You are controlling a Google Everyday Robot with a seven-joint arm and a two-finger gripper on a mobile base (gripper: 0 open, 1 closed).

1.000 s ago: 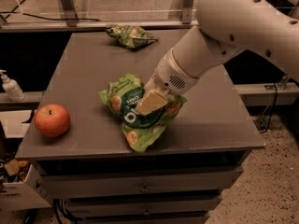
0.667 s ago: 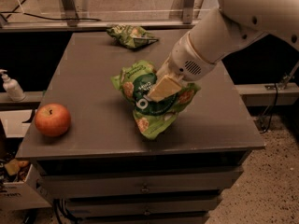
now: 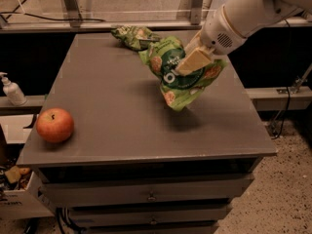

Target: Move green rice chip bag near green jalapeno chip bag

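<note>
The green rice chip bag is large and bright green with a dark round panel. It hangs tilted in the air above the middle of the grey table. My gripper is shut on the bag's upper right part, its tan fingers pressed on it. The green jalapeno chip bag is small, wrinkled and olive-green. It lies at the table's far edge, just up and left of the held bag, partly behind it.
A red apple sits at the table's front left corner. A white pump bottle stands on a ledge left of the table. Drawers are below the tabletop. A metal frame runs along the back.
My gripper has lifted the rice chip bag off the table and carried it back and to the right, closer to the jalapeno chip bag.
</note>
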